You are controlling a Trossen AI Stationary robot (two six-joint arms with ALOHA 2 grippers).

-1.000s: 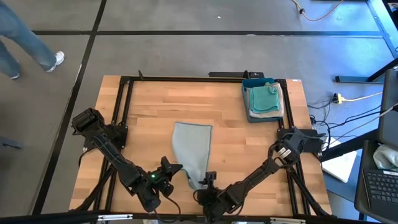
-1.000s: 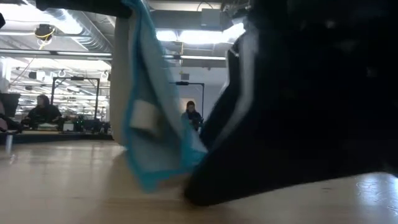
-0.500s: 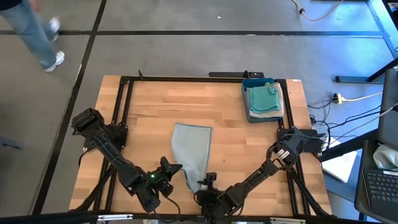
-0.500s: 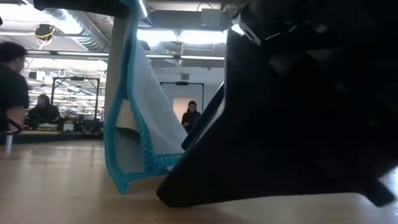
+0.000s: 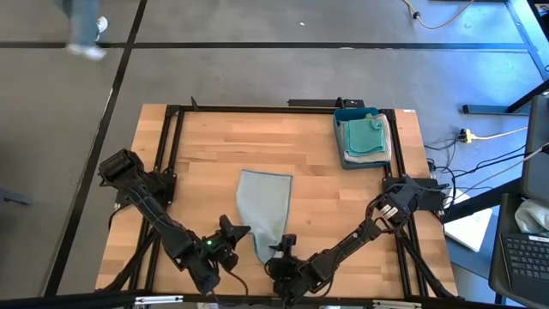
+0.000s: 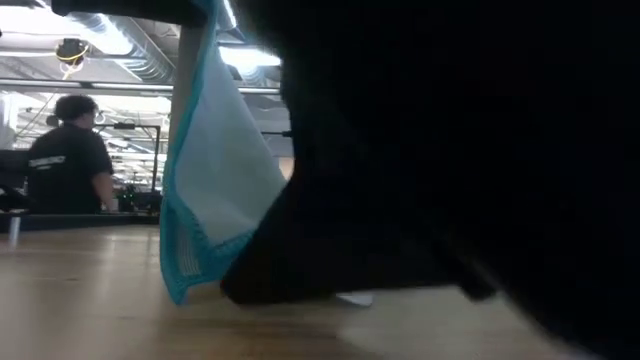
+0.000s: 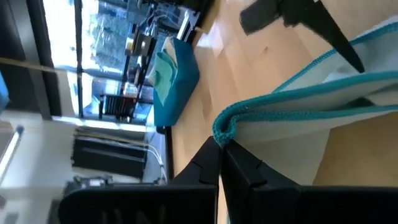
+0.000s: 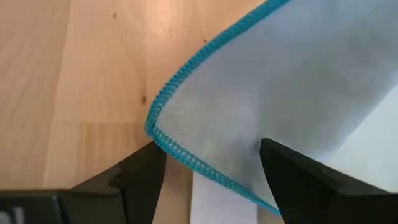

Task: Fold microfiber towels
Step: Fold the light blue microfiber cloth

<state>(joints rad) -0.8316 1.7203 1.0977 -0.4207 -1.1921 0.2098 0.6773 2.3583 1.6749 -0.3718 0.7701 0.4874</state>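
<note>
One pale towel with teal stitching is lying stretched across the tabletop, its near end raised; the fold looks to be just beginning, with no crease pressed yet. The left pincer is pinching the towel's near corner, fingers clamped shut on the hem and lifting it. The right pincer is sitting just beside it with its fingers spread wide, a second corner of the same towel lying between them but not yet gripped. Well away from both pincers, at the far right corner, a blue tray is holding a stack of green cloths. A person is standing beyond the tabletop. Nothing is blocking the fold path
</note>
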